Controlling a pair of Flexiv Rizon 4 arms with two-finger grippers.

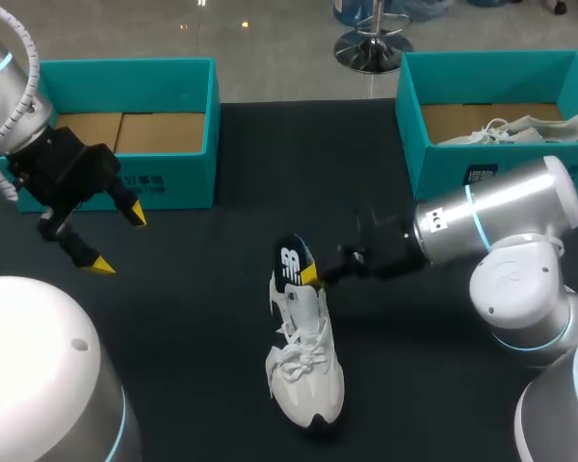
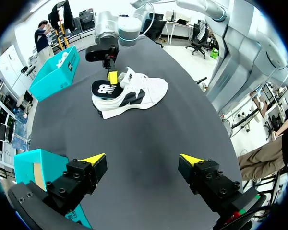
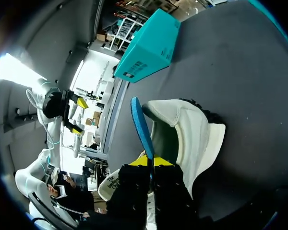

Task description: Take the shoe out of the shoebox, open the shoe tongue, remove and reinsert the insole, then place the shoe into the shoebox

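At middle of desk (image 1: 193,318), insole (image 1: 290,260), half out of shoe (image 1: 306,371), is pinched by right claw (image 1: 312,274); left claw (image 1: 120,241) is held wide open, empty.

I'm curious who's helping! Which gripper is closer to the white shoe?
Right. The right gripper is at the heel of the white shoe, pinching its insole; the left gripper is far off.

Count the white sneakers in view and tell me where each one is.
2. One white sneaker lies on the dark table; a second white sneaker lies inside the teal shoebox at my right. More may hide there.
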